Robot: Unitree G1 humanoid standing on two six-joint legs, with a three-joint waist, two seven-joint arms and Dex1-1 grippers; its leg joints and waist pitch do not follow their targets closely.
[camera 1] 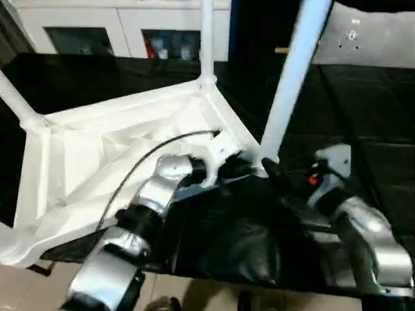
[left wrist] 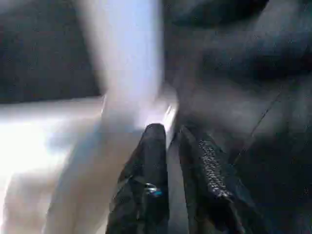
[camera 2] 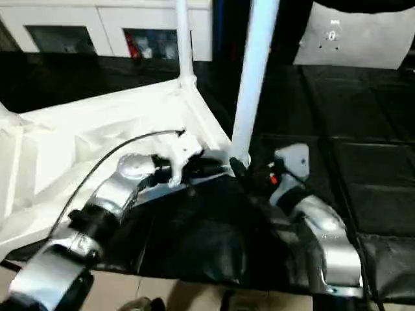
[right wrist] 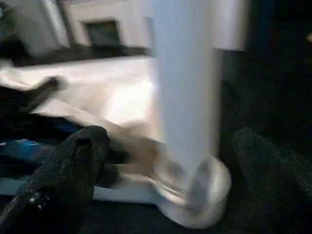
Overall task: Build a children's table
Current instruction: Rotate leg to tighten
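Note:
The children's table lies upside down on a black-covered surface, its white ribbed top (camera 1: 97,149) facing up. Four white legs stand in corner sockets: one at the far corner (camera 1: 206,39), one at the left (camera 1: 13,97), one at the near left corner, mostly out of view, and a thick near one (camera 1: 295,71) at the right corner. My left gripper (camera 1: 245,168) reaches that right corner from the near side. Its fingers (left wrist: 153,161) stand nearly together astride the top's thin rim. My right gripper (right wrist: 170,146) is open, one black finger (right wrist: 73,161) on each side of the near leg's base (right wrist: 195,185).
The black cover (camera 1: 246,233) hangs over the near edge, with pale floor (camera 1: 26,285) below. White cabinets (camera 1: 123,26) line the back wall. A black cable (camera 1: 139,162) loops over my left forearm and across the table top.

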